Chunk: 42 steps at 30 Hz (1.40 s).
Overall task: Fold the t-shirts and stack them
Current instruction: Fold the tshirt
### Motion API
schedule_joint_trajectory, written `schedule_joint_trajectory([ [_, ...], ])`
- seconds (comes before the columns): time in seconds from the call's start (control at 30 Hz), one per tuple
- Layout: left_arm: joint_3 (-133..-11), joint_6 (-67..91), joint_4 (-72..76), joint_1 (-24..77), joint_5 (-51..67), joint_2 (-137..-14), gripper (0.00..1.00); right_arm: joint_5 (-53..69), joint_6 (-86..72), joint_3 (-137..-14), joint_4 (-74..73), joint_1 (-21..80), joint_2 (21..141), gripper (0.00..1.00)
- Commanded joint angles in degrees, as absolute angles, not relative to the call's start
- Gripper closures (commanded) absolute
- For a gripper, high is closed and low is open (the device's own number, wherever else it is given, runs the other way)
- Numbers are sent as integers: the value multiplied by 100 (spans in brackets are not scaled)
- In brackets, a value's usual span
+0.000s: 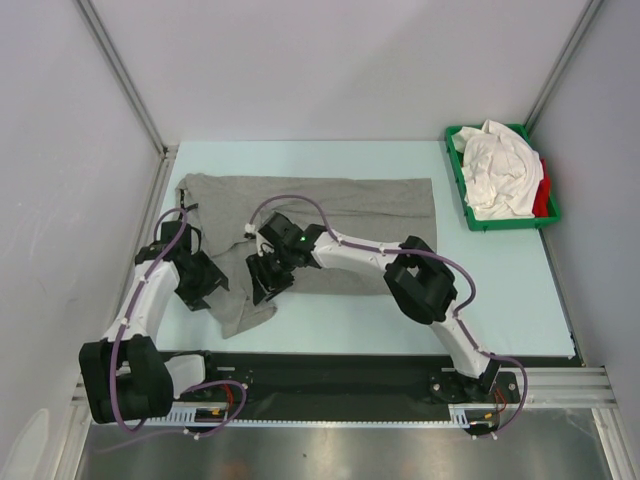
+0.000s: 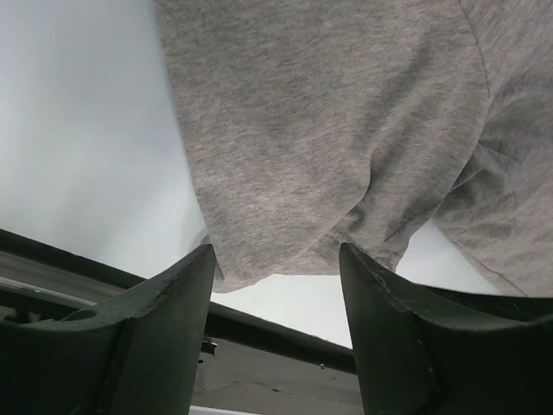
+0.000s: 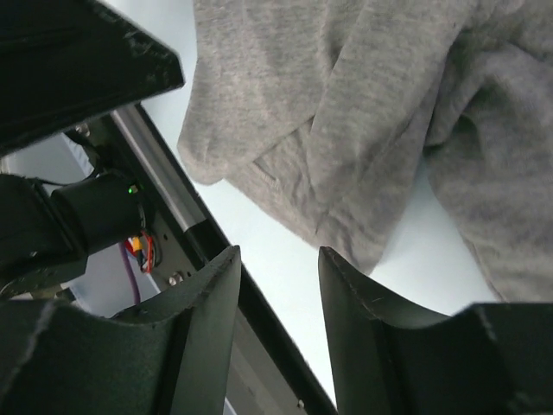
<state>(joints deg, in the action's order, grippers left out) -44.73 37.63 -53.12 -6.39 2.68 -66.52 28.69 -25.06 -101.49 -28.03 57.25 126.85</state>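
A heather grey t-shirt (image 1: pixel 330 205) lies spread across the middle of the table, its near left part rumpled. It also shows in the left wrist view (image 2: pixel 328 130) and the right wrist view (image 3: pixel 371 112). My left gripper (image 1: pixel 207 287) hangs open and empty above the shirt's near left edge (image 2: pixel 276 259). My right gripper (image 1: pixel 268 280) hangs open and empty just beside it, above the shirt's rumpled lower corner (image 3: pixel 278 259). White shirts (image 1: pixel 497 168) and a red one (image 1: pixel 541 197) are piled in the green tray (image 1: pixel 507 223) at the back right.
The table's dark front rail (image 1: pixel 340 368) runs below both grippers and shows in the wrist views (image 2: pixel 259 324). The two arms are close together at the left. Frame posts (image 1: pixel 120 75) stand at the back corners.
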Motion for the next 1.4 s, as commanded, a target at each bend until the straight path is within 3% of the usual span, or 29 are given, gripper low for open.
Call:
schedule_joint_trajectory([
  [0.0,-4579,3867,-5273,-677,167,-6688,35,2654,-2566,-10564,-2803,5792,12981,53],
  [0.3,-4667,3788,-5300,-686,158,-6741,36,2646,-2716,-10784,-2891,5801,13376,56],
  [0.5,-4667,3788,-5291,-685,150,-6732,36,2575,-2672,-10995,-3006,5845,13570,80],
  [0.73,-4632,3841,-5352,-677,97,-6662,36,2408,-2496,-11057,-3348,5827,13396,96],
  [1.37,-4281,4166,-5721,-765,413,-6425,35,3436,-2373,-10451,-3753,5256,12621,95],
])
